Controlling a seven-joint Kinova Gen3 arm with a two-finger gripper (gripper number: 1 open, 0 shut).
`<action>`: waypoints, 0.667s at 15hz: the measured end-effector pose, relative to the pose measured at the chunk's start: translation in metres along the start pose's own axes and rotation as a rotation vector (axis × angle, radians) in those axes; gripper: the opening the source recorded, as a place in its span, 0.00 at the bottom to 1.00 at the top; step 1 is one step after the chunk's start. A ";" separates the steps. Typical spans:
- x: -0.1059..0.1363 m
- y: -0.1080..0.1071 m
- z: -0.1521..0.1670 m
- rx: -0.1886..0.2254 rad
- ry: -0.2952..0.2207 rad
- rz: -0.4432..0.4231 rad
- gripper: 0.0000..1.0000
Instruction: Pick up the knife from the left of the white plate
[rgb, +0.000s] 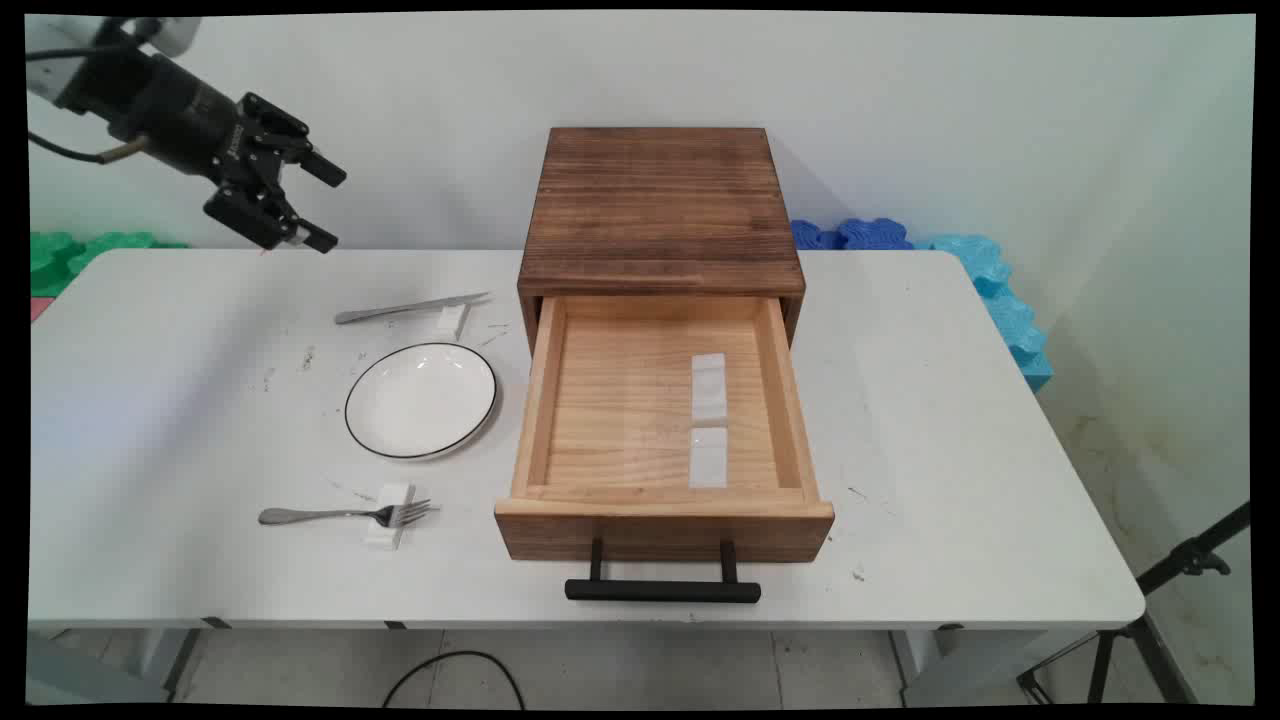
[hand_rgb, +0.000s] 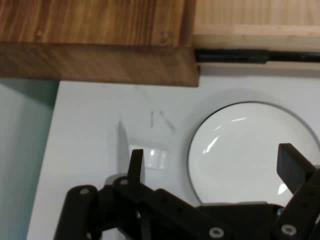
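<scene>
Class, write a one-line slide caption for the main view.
Open gripper raised above the table's far left; knife, plate, fork beside open wooden drawer.

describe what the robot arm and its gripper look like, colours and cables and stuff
The arm's last link is white, showing at the top left corner of the main view, with a thick black wrist section below it. The gripper is black, built of jointed bars with round pivot pins, ending in two flat, squared-off fingers. A black cable loops out beside the wrist. No lettering can be read on it.
</scene>
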 end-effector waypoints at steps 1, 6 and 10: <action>-0.002 -0.005 0.004 0.010 -0.012 -0.001 1.00; -0.014 -0.027 0.026 0.053 -0.068 -0.023 1.00; -0.029 -0.041 0.044 0.070 -0.107 -0.042 1.00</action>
